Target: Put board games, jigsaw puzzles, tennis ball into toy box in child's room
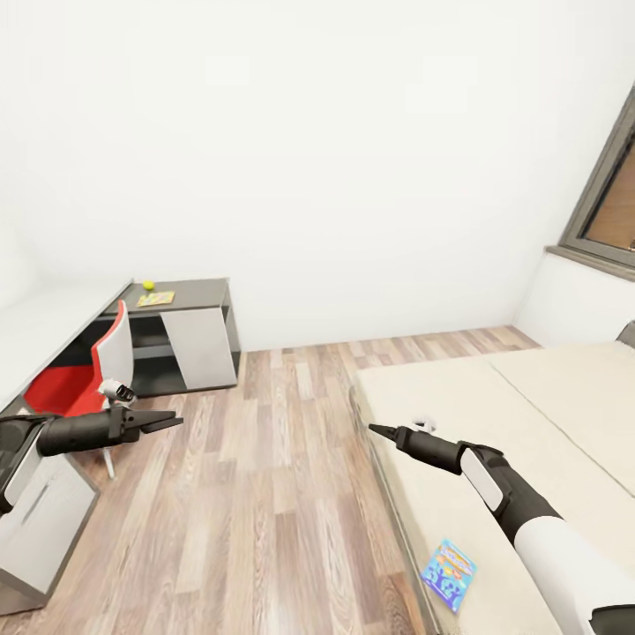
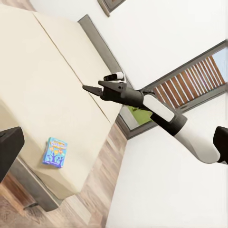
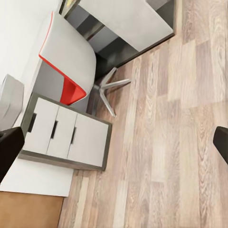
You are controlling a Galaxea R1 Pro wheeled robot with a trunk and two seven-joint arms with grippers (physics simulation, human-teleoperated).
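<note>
**Blue game on the bed, ball on the far bench**

The small blue board game (image 1: 450, 573) lies flat near the bed's (image 1: 459, 414) near edge. The tennis ball (image 1: 148, 285) and a jigsaw puzzle (image 1: 156, 298) sit on the bench's (image 1: 190, 291) dark end. Right jaws (image 1: 382, 431) hover wide open, empty, above the mattress; left jaws (image 1: 169, 422) too, over the floor (image 1: 265, 494) beside a red chair (image 1: 97, 370).

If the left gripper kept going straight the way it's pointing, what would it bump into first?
Probably the bed. The left gripper points across the wooden floor toward it, and its wrist view looks onto the mattress near the blue board game. Depth is uncertain.
</note>
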